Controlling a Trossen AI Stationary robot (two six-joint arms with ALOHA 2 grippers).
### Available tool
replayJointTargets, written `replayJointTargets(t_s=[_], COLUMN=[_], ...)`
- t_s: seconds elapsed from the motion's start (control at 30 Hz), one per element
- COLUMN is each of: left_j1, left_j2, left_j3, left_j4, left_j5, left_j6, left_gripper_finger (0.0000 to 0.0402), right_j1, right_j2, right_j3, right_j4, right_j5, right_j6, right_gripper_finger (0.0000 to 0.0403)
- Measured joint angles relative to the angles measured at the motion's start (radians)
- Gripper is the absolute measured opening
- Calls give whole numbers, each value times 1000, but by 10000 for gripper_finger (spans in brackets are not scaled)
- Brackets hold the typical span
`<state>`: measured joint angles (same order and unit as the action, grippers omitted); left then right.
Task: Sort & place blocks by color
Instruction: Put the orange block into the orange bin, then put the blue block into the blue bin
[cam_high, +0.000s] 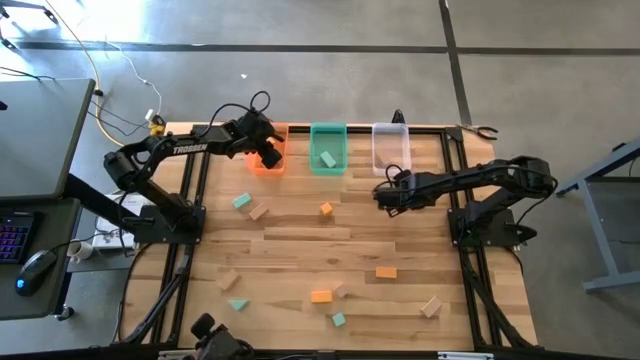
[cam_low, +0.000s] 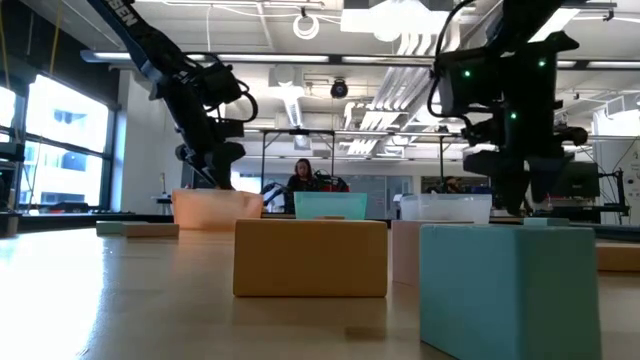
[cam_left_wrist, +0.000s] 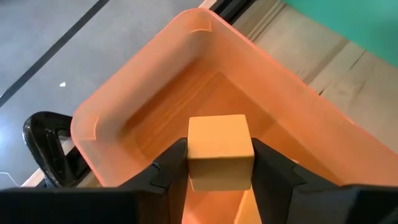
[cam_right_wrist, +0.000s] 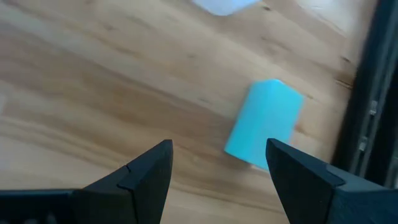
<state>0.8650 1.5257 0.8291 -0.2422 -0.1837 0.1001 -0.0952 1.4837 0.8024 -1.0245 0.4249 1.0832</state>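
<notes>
Left tool (cam_left_wrist: 219, 163) over orange bin (cam_left_wrist: 130, 106) — fingers flank an orange cube (cam_left_wrist: 219, 149), grip unclear. Right tool (cam_right_wrist: 217, 163) gapes, empty, above worktop (cam_right_wrist: 93, 81); teal block (cam_right_wrist: 264, 123) lies beyond it, clear bin cut off. Person seated far behind (cam_low: 302, 176).

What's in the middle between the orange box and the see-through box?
The green bin sits between the orange bin and the clear bin, in a row along the table's far edge. The high view shows a teal block inside it.

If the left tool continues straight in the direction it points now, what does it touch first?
Most likely the floor of the orange bin. The left tool, with an orange block between its fingers, points down into that bin; depth is unclear.
</notes>
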Motion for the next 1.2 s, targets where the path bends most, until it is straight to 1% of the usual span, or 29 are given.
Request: replayJointTargets(t_s=[0.1,0.23,0.43,0.6,0.67,0.87,1.03,1.2], left_j1=[1,0,0,0,-2,-9,-10,-12], left_j2=[0,0,0,0,0,0,-1,-1], left_j3=[0,0,0,0,1,17,34,46], left_j4=[3,3,8,21,22,21,22,22], left_j5=[0,0,-1,-2,-2,-2,-2,-2], left_j6=[0,0,0,-1,4,8,8,8], left_gripper_finger=[144,171,193,201,201,200,201,201], right_j1=[0,0,0,0,0,-9,-17,-39], right_j2=[0,0,0,2,2,3,0,0], right_j3=[0,0,0,0,-14,-163,-217,-243], right_j4=[-63,-125,-123,-127,-111,42,119,122], right_j5=[39,46,67,84,94,76,92,97], right_j6=[75,179,311,365,389,442,446,437], right_gripper_finger=[245,245,245,245,245,243,225,178])
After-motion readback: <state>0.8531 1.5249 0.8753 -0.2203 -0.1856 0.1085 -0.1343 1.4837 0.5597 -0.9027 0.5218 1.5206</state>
